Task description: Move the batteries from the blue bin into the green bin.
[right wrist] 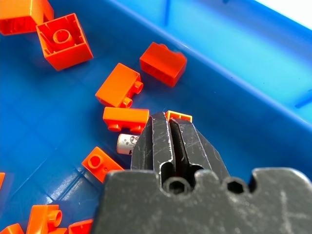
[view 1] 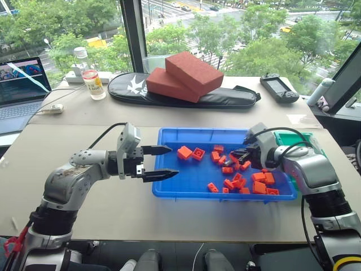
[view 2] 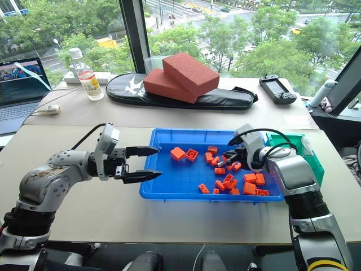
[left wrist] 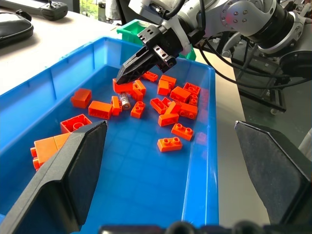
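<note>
My tabletop [view 1: 84,135] is a pale beige surface set against tall windows that look down on green trees and a street. At its far side lie two red-brown blocks [view 1: 183,76] stacked on a flat black case [view 1: 225,99], with a clear bottle [view 1: 90,76], a laptop [view 1: 20,90] at the left edge and a black handheld controller [view 1: 279,87] to the right. The blue bin [view 1: 169,192] sits in front of me, and the green bin [view 1: 304,138] stands just beside its right end, mostly hidden behind my right arm. From my head I see orange toy bricks [view 1: 259,183] scattered across the blue bin, mostly toward the right, too many and too bunched to count exactly, but no battery stands out among them. My wrist views add that: one silvery battery [right wrist: 127,143] lies on the blue floor among the bricks, just beside my right gripper [right wrist: 170,126]. Its jaws are pressed together with nothing that I can see between them, tips down among the bricks. My left gripper [view 1: 163,162] hovers at the blue bin's left rim, jaws spread wide and empty, pointing across the bin. I count two bins, two grippers and one visible battery.
</note>
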